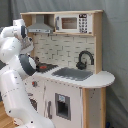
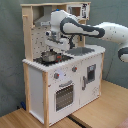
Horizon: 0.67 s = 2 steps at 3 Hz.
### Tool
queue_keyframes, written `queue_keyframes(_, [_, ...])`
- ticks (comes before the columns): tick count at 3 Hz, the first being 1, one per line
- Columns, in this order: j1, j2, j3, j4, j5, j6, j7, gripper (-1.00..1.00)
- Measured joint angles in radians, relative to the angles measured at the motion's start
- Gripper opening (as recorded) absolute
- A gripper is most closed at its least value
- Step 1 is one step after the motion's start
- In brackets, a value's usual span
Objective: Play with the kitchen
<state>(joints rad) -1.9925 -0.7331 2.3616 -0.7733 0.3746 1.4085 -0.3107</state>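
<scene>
While the white arm reaches in under the hood point(image 2: 44, 23), its gripper point(image 2: 54, 44) hangs just above a small silver pot point(image 2: 49, 57) on the hob, and I cannot tell whether it is wide or narrow. The kitchen point(image 1: 75, 80) stands on a wooden tabletop point(image 2: 100, 107) before a grey curtain point(image 1: 116, 45), with its grey sink point(image 1: 72, 74) and black tap point(image 1: 84, 59) beside the hob.

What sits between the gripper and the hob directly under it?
In the second exterior view, a small metal pot sits on the hob right beneath the gripper.
</scene>
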Motion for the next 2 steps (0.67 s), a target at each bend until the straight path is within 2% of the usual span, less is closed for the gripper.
queue_keyframes(1, [-0.03,-0.026,0.0,0.0,-0.001,-0.018,-0.093,1.0])
queue_keyframes(2, [-0.03,-0.052,0.002,0.001,-0.001,-0.018,-0.169,1.0])
